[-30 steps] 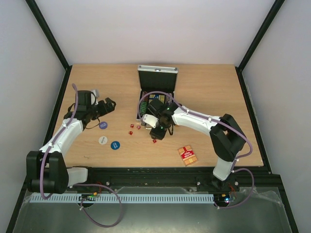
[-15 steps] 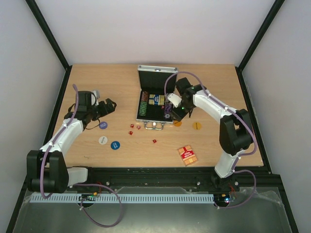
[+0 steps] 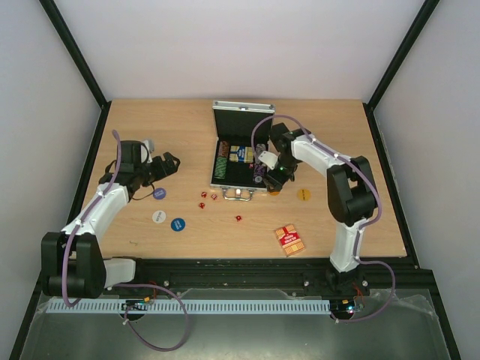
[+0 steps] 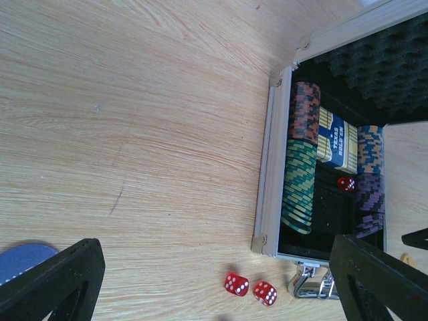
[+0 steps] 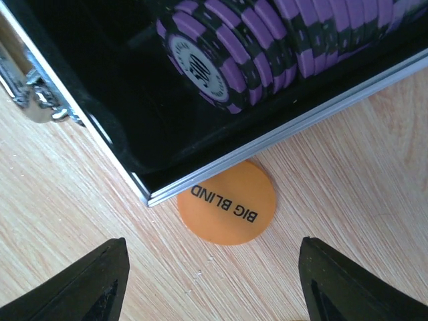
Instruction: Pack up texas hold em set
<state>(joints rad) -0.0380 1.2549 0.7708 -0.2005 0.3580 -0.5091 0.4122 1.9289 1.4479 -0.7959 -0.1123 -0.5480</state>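
The silver case (image 3: 241, 154) is seen open at the middle back of the worktop (image 3: 337, 135), its lid upright. Rows of chips (image 4: 299, 175), a blue deck (image 4: 336, 140) and one die (image 4: 346, 183) are already stowed inside. Packing is judged partly done. Left on the worktop are several red dice (image 3: 214, 196), the red card deck (image 3: 289, 240) near the front, and five discs, among them the orange "BIG BLIND" disc (image 5: 227, 202) against the case's near right corner. The right jaws are held wide open and empty over that orange disc. The left jaws, likewise spread and empty, are held well left of the case, near a purple disc (image 3: 159, 193). The lid is not yet closed.
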